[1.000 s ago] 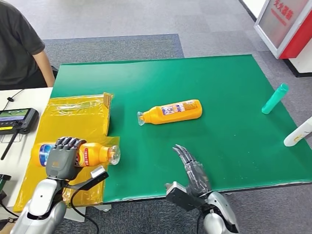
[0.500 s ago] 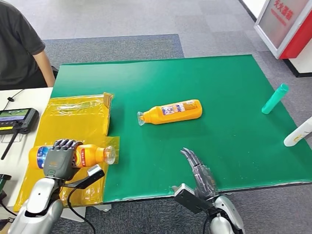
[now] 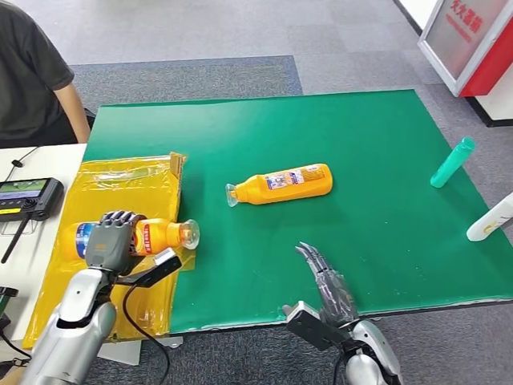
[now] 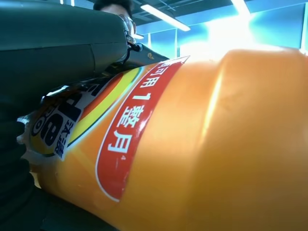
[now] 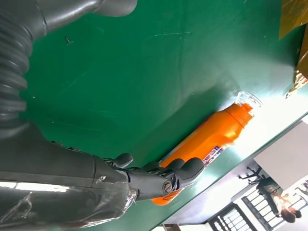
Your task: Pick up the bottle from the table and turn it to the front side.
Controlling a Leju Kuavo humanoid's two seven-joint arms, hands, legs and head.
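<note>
The left hand (image 3: 110, 241) grips an orange plastic bottle with a clear cap (image 3: 159, 234) around its middle, above the yellow plastic sheet (image 3: 127, 196) at the left of the green tabletop (image 3: 363, 160). The right hand (image 3: 326, 285) hangs at the near edge, fingers spread, holding nothing. A second orange plastic bottle (image 3: 281, 184) lies on its side mid-tabletop.

Grey carpet floor (image 3: 199, 32) – green table (image 3: 375, 241), white desk (image 3: 42, 156) adj.

Held bottle (image 3: 159, 234) over bag (image 3: 121, 192), table's (image 3: 375, 200) left; second bottle (image 3: 283, 184) centre.
</note>
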